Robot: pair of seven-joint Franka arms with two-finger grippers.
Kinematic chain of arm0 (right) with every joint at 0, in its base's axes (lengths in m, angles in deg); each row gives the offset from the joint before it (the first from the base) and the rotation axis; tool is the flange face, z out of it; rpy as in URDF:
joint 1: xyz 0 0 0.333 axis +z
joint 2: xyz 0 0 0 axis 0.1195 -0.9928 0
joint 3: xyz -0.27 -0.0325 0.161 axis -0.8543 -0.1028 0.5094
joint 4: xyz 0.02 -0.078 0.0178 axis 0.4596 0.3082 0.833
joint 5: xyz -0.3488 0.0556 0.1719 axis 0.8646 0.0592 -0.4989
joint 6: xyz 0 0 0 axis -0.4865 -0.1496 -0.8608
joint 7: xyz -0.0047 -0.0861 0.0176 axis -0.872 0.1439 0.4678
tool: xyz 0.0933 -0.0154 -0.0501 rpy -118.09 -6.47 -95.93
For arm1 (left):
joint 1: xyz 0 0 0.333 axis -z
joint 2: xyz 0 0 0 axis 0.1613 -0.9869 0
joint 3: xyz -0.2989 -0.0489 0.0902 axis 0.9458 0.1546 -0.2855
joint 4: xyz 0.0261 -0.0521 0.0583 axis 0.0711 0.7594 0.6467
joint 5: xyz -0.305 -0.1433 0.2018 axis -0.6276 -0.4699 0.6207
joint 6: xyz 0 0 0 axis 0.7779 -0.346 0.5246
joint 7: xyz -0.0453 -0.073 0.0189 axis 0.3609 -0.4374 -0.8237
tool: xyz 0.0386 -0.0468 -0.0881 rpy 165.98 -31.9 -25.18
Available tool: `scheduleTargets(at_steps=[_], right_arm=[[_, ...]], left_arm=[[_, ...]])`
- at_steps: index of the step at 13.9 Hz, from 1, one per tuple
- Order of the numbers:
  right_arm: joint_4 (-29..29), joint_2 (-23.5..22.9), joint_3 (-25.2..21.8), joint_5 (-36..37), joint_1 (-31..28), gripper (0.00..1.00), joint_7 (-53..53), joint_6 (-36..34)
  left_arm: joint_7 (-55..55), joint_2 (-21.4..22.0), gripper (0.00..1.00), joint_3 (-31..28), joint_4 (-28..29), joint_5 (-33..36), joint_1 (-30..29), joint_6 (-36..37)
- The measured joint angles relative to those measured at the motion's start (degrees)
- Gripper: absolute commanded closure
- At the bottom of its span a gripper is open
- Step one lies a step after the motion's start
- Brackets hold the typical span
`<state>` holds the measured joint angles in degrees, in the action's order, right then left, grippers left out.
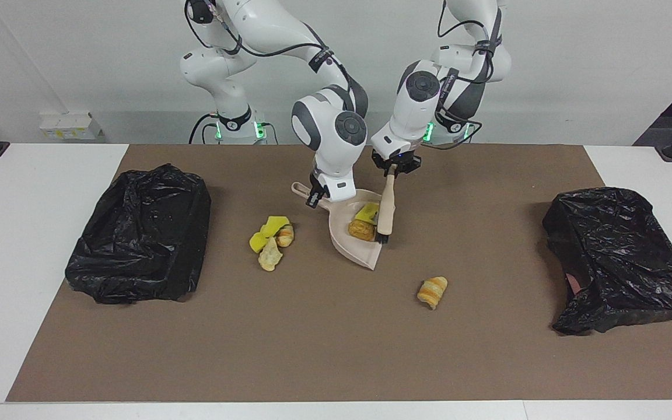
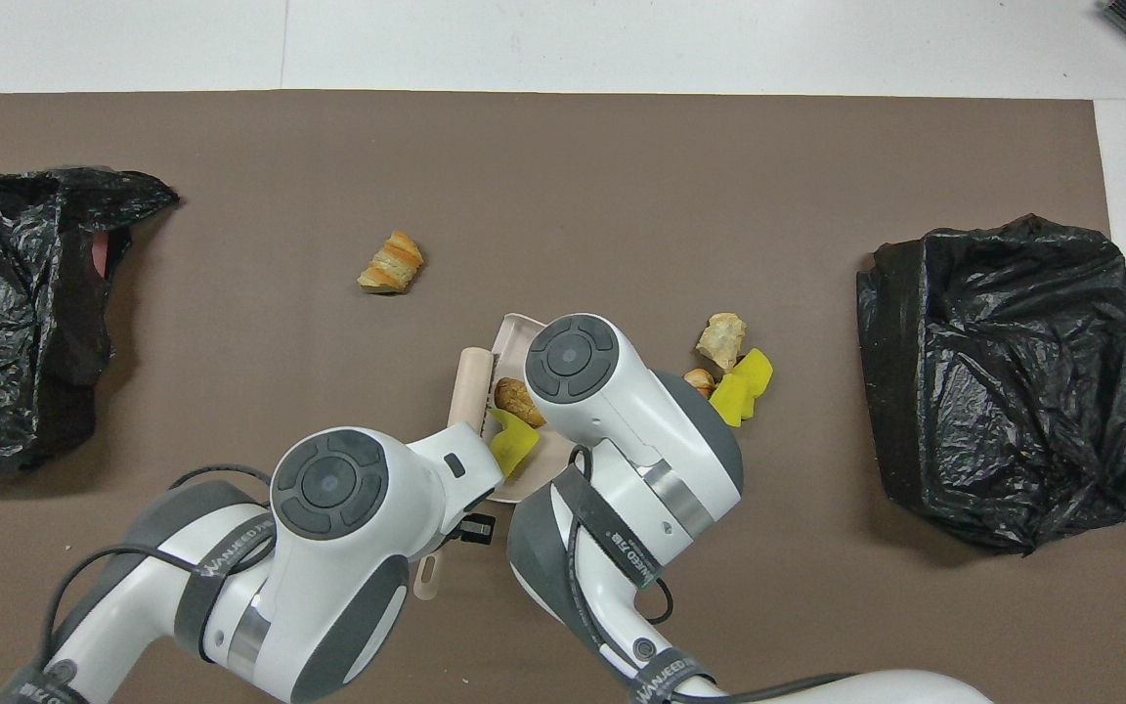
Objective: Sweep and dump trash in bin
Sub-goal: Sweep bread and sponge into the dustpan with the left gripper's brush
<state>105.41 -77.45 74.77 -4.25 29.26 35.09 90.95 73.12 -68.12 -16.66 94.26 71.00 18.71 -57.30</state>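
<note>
My right gripper [image 1: 314, 200] is shut on the handle of the beige dustpan [image 1: 366, 255], which rests on the brown mat. My left gripper [image 1: 393, 168] is shut on the handle of the beige brush [image 1: 385, 211], whose black bristles sit at the pan's mouth. A yellow sponge chunk [image 1: 366, 212] and a bread roll [image 1: 360, 230] lie in the pan. A croissant [image 1: 432, 291] lies on the mat farther from the robots. A cluster of sponges and pastries [image 1: 271, 236] lies beside the pan toward the right arm's end. The overhead view shows the brush [image 2: 471, 383], roll [image 2: 516, 398] and croissant [image 2: 392, 264].
A bin lined with a black bag [image 1: 140, 233] stands at the right arm's end of the mat. A crumpled black bag [image 1: 622, 259] lies at the left arm's end. The mat [image 1: 324, 338] ends at the white table.
</note>
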Motion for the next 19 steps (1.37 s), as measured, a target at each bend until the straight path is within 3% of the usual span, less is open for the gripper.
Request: scheduleTargets(at_steps=[4, 7, 11, 14, 19], right_arm=[[0.1, 0.0, 0.0, 0.0, 0.0, 1.0, 0.0, 0.0], [0.1, 0.1, 0.0, 0.0, 0.0, 1.0, 0.0, 0.0], [1.2, 0.3, 0.0, 0.0, 0.0, 1.0, 0.0, 1.1], [2.1, 0.7, 0.0, 0.0, 0.0, 1.0, -0.1, 2.1], [2.3, 0.9, 0.0, 0.0, 0.0, 1.0, -0.1, 2.1]], left_arm=[[6.9, -4.9, 1.0, -6.0, -4.9, 1.6, -2.0, 0.4], [13.6, -9.9, 1.0, -10.5, -11.9, 13.2, -3.0, 0.4], [24.2, -18.2, 1.0, -15.7, -21.7, 19.5, -3.3, 0.4], [29.1, -24.9, 1.0, -16.4, -27.8, 26.9, -3.8, 0.4], [37.1, -27.2, 1.0, -15.6, -27.6, 28.8, -3.7, 1.3]])
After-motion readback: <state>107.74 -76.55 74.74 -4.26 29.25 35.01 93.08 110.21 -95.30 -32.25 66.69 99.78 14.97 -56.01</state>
